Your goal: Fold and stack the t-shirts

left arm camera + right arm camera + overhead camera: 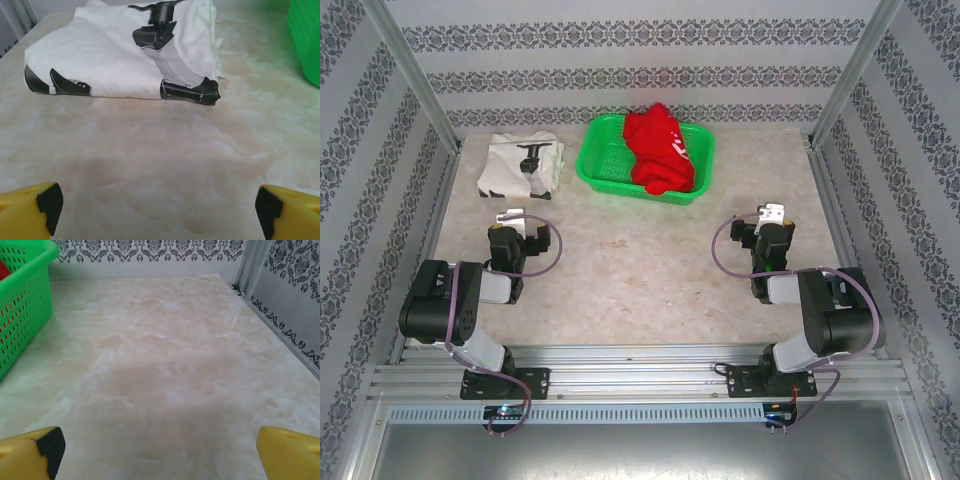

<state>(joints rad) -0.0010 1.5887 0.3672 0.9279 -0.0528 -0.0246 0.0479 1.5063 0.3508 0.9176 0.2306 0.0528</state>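
A white t-shirt with a black graphic lies folded on the table at the back left; the left wrist view has it just ahead of the fingers. A red t-shirt sits crumpled in a green mesh basket at the back centre. My left gripper hovers near the table a little in front of the white shirt, open, with bare table between its yellow fingertips. My right gripper is open too, over bare table right of the basket, its yellow fingertips wide apart.
The basket's green wall stands at the left of the right wrist view, a sliver of red inside. Patterned walls and metal posts enclose the table on three sides. Open marble surface lies between the two arms.
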